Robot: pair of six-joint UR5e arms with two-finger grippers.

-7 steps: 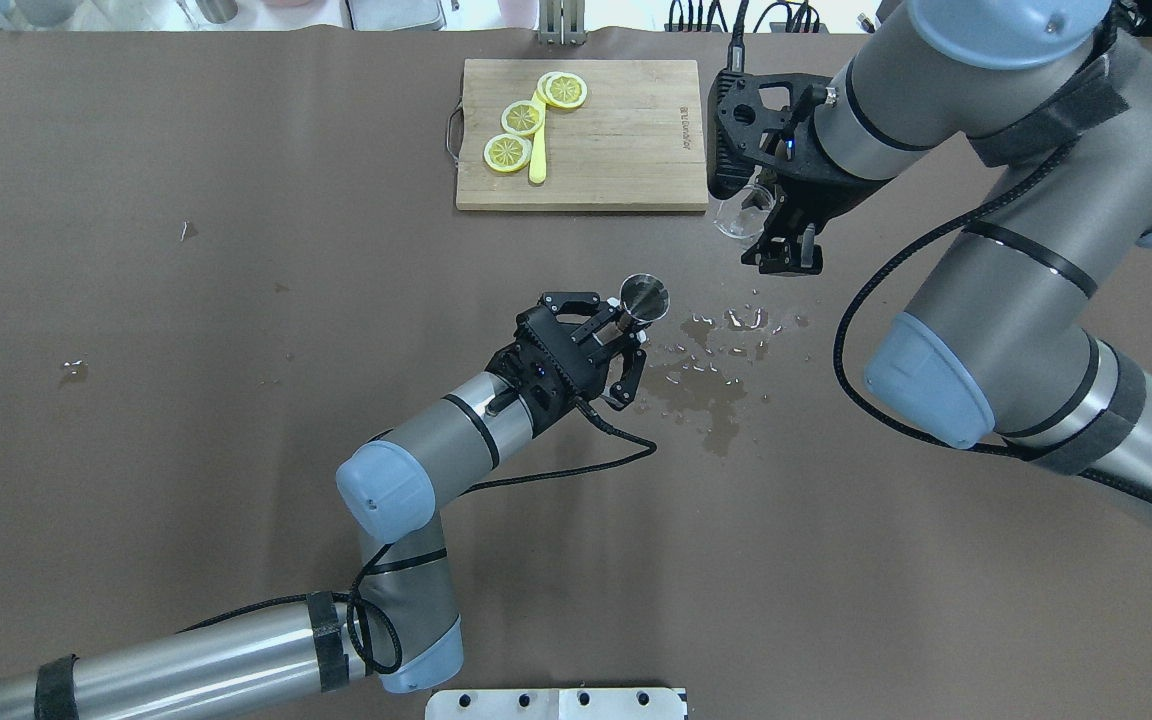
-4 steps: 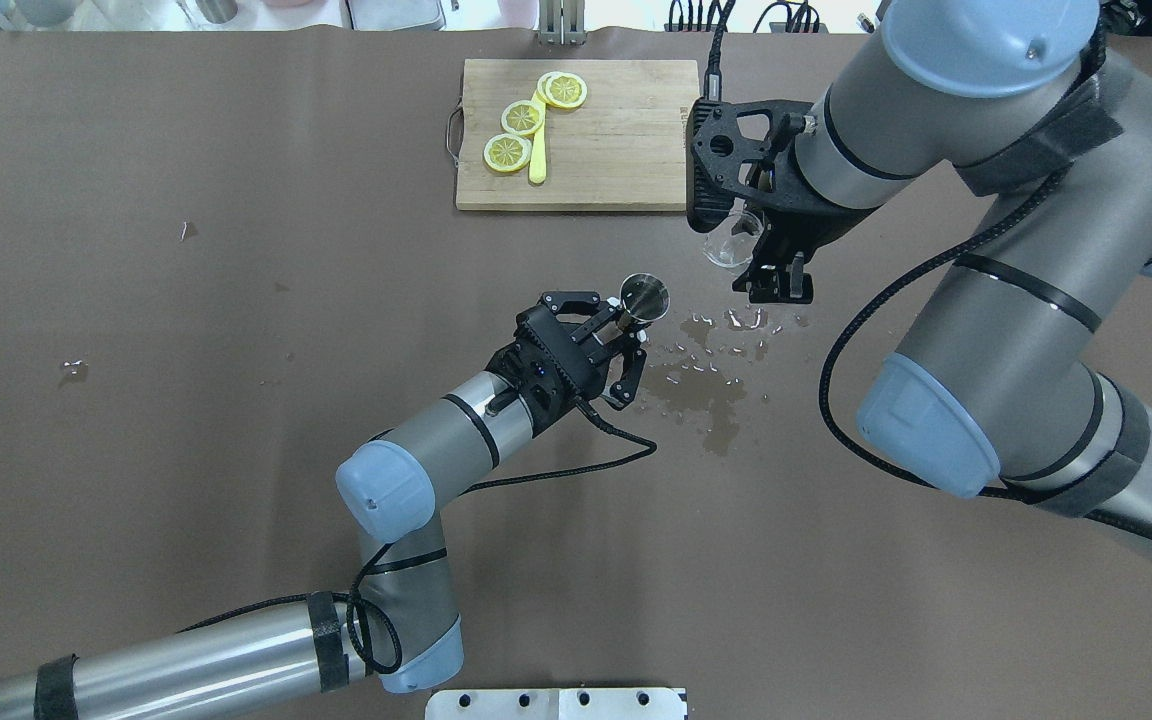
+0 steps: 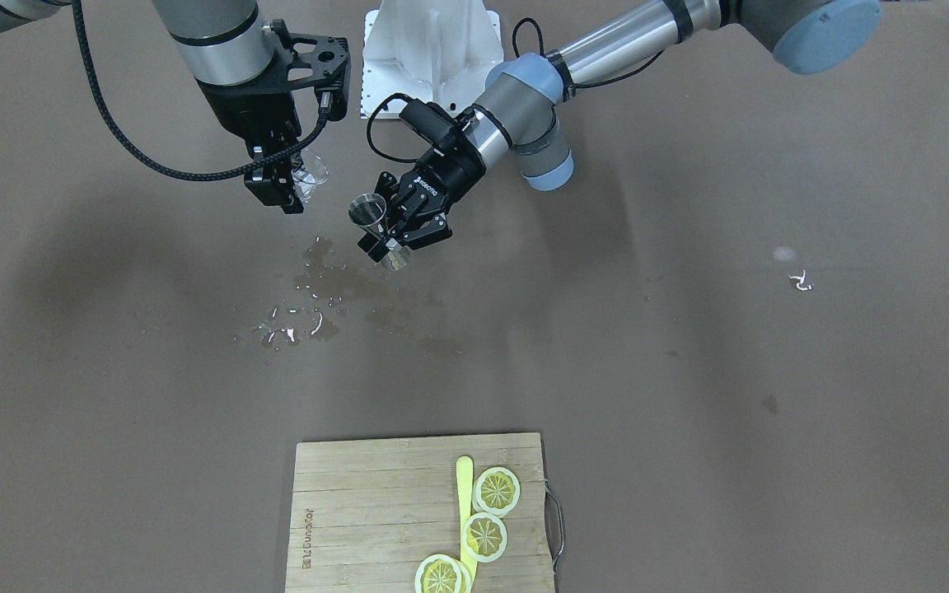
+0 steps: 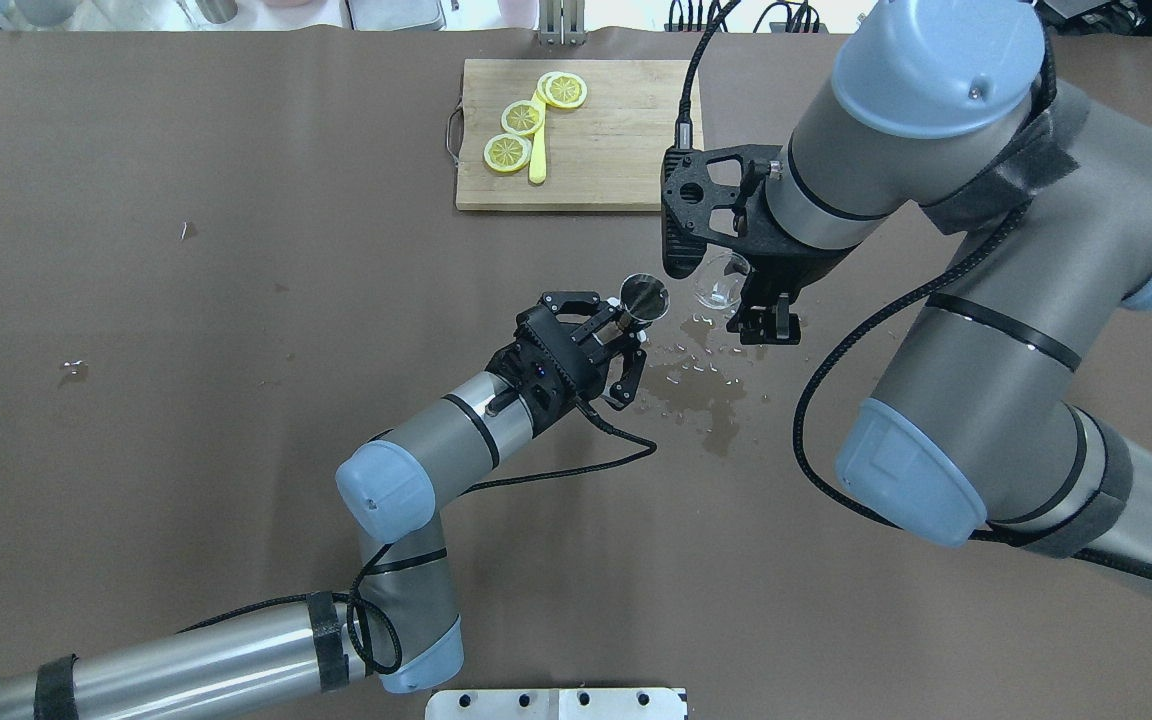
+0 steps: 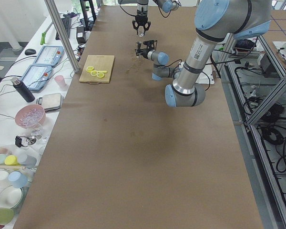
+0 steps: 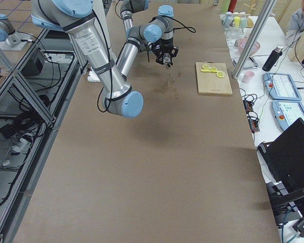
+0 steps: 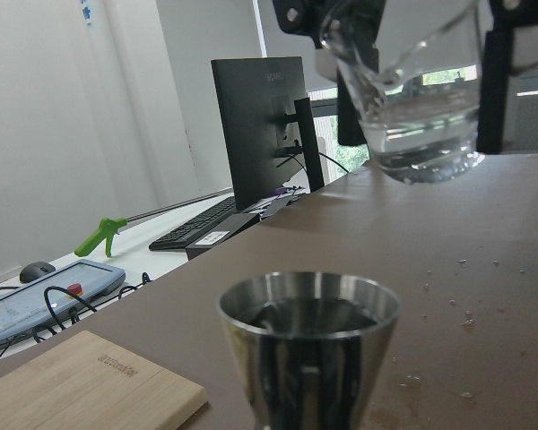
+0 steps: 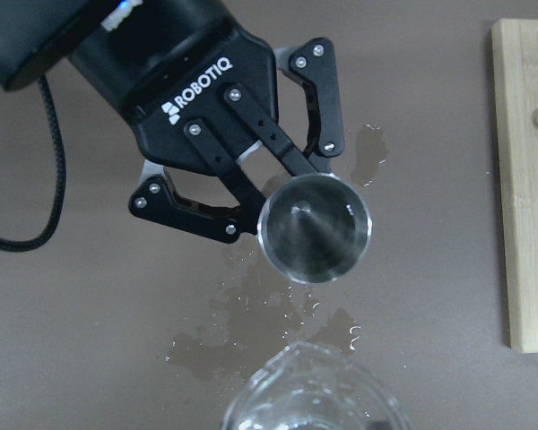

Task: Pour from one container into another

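A steel jigger [image 4: 644,295] stands upright off the table, with my left gripper [image 4: 629,325] shut on its stem. In the left wrist view the jigger [image 7: 309,345] fills the lower middle. A clear glass [image 7: 417,98] with a little clear liquid hangs above it and to the right, slightly tilted. My right gripper [image 4: 751,300] is shut on that glass [image 4: 719,280], just right of the jigger and apart from it. From the right wrist, the jigger [image 8: 315,227] lies beyond the glass rim [image 8: 314,394]. The front view shows the glass [image 3: 307,175] left of the jigger [image 3: 368,210].
Spilled water [image 4: 711,380] spreads on the brown table below and right of the jigger. A wooden cutting board [image 4: 616,140] at the back holds lemon slices [image 4: 521,118] and a yellow knife [image 4: 538,160]. The right arm's elbow [image 4: 896,480] looms over the right half.
My right arm has carried the glass left and nearer, from beside the board's corner to just beside the jigger. The left arm and jigger have stayed still.
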